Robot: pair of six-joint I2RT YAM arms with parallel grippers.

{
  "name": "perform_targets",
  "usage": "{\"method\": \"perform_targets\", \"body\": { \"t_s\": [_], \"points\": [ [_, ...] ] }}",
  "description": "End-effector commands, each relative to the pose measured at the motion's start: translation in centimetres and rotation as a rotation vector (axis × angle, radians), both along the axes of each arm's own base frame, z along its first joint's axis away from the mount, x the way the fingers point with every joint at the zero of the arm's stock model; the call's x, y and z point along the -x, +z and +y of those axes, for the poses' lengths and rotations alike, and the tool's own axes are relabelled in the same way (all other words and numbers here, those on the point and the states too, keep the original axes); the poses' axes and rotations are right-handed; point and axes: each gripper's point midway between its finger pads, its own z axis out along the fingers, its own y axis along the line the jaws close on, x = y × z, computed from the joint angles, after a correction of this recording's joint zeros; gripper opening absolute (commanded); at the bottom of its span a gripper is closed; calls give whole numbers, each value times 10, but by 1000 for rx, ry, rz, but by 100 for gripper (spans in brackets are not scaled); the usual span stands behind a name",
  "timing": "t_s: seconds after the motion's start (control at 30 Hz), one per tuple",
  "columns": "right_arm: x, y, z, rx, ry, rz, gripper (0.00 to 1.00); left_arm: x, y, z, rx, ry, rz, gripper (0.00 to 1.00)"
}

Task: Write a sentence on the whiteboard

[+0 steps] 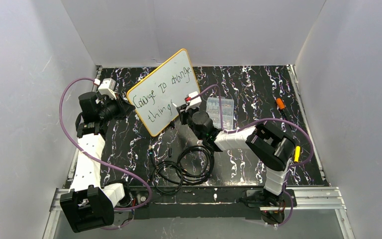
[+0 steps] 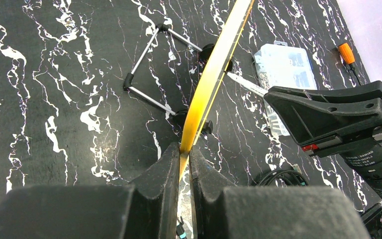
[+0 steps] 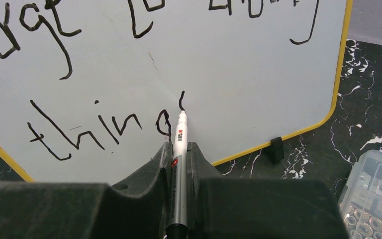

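I see the whiteboard (image 1: 176, 65) standing on a wire stand (image 2: 149, 64) at the rear centre of the black marbled table (image 1: 129, 144), turned diagonally, with its yellow rim well apart from the white enclosure walls. Open tabletop lies to the left of the stand. A clear parts box (image 1: 220, 107) sits just right of the board's lower corner, and coiled black cables (image 1: 184, 167) lie toward the near edge. The sentence (image 1: 165, 89) reads "Courage to change" on its upper line and "thing" below, followed by one short curved stroke. A motor housing label reads "DAMIAO"; the print on the marker (image 3: 179, 164) is too small to read. The left gripper (image 2: 184, 159) is clamped on the board's yellow edge. The right gripper (image 3: 179, 149) is closed around the marker, whose tip touches the board at that last stroke.
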Motion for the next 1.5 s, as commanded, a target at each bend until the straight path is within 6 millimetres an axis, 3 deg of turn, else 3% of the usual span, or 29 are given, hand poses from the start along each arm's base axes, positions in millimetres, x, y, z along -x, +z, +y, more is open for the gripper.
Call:
{"method": "perform_targets", "body": {
  "t_s": [0.0,0.57,1.2,1.3,1.47],
  "points": [
    [-6,10,-1,-20,-43,-22,1,4,5,-9,17,-39,-5,0],
    [-4,-7,-2,20,-27,8,1,5,5,-9,17,-40,-7,0],
    [16,13,7,-11,63,-15,1,6,6,-10,17,-40,-8,0],
    [17,18,2,-22,45,-25,1,6,6,-10,18,-42,-10,0],
    [10,26,-22,-36,-68,-35,1,6,6,-10,15,-39,-12,0]
  ]
}}
